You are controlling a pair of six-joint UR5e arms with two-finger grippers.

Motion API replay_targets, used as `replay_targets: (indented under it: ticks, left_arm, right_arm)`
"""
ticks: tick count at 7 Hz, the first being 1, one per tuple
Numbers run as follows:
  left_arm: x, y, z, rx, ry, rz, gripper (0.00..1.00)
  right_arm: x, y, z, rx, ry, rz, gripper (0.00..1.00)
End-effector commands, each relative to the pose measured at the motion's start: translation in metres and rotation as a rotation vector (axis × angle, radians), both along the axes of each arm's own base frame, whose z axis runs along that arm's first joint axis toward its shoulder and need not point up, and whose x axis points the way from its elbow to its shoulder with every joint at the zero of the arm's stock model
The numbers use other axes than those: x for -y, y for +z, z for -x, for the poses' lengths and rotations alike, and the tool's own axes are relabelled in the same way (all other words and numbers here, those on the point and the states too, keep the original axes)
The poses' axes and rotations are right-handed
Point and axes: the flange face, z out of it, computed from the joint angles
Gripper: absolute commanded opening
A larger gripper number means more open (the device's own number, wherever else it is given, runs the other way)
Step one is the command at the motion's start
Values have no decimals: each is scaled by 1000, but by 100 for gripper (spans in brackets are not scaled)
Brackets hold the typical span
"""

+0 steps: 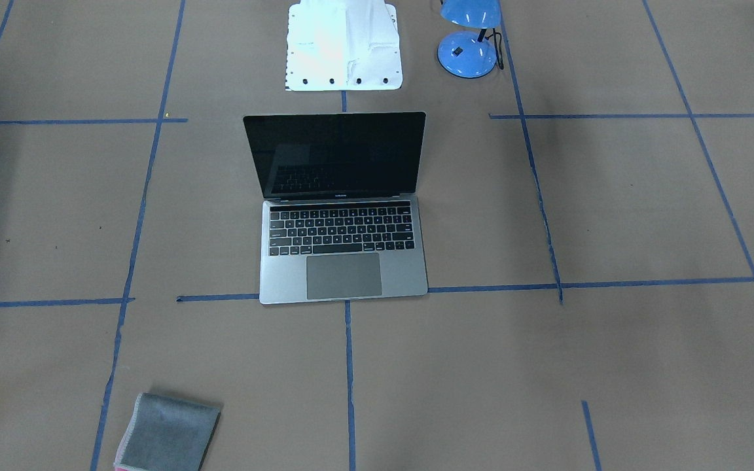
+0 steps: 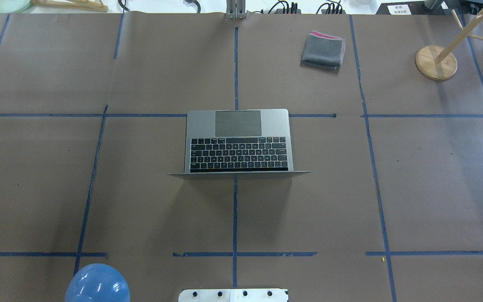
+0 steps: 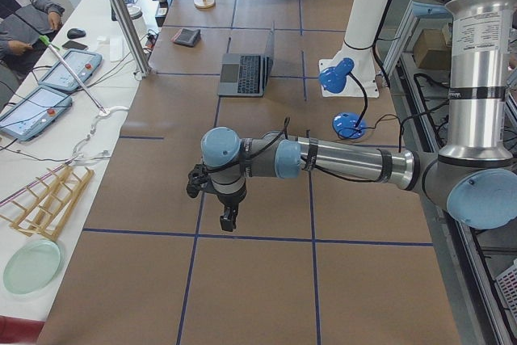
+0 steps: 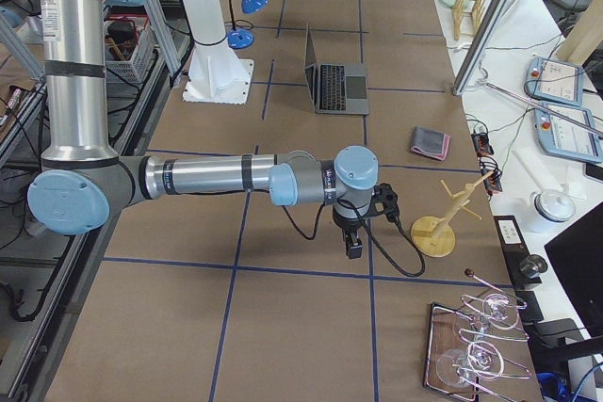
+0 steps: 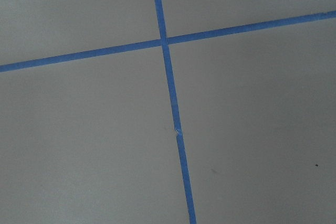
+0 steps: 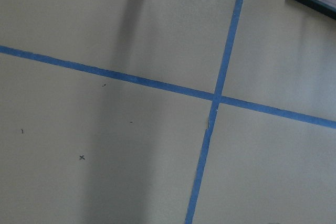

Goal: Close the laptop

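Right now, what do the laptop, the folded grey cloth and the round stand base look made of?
The laptop looks like matte grey metal, probably aluminium: thin crisp edges, even dull sheen; its black keys seem plastic. The folded cloth looks like soft fabric: rounded folds, pink edge. The round stand base looks like pale bare wood; grain is too small to tell.

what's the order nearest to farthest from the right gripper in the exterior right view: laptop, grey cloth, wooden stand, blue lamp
From the right gripper:
1. wooden stand, close beside it
2. grey cloth, beyond the stand
3. laptop, mid-table
4. blue lamp, beyond the laptop
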Motion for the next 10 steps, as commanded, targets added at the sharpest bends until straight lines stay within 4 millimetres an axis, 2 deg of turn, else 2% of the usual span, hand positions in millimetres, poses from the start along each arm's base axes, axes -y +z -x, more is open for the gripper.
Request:
replay_targets:
  ticks: [1, 3, 4, 5, 6, 7, 8, 9, 10]
  left_arm:
    - [0, -2, -1, 0, 2, -10, 100]
    - [0, -4, -1, -1, 2, -16, 100]
    - [2, -6, -1, -1, 2, -20, 100]
    - [5, -9, 0, 5, -1, -22, 100]
    - [13, -17, -4, 10, -1, -39, 100]
    - [35, -44, -5, 5, -1, -121, 100]
    - [56, -60, -6, 9, -2, -209, 100]
    - [66, -72, -8, -3, 3, -240, 100]
    - [65, -78, -18, -44, 0, -229, 100]
  right_arm:
    - [0, 0, 0, 1, -1, -2, 100]
    - [0, -1, 0, 2, -1, -3, 100]
    - [1, -10, 1, 4, -4, -21, 100]
    - [0, -38, 2, 37, -7, -71, 100]
    - [-1, -59, 3, 56, -12, -110, 100]
    - [-1, -52, 5, 58, -17, -97, 100]
    - [-2, -58, 5, 62, -16, -106, 100]
    - [-4, -59, 8, 113, -7, -78, 100]
    - [-4, -71, 20, 144, 14, -53, 99]
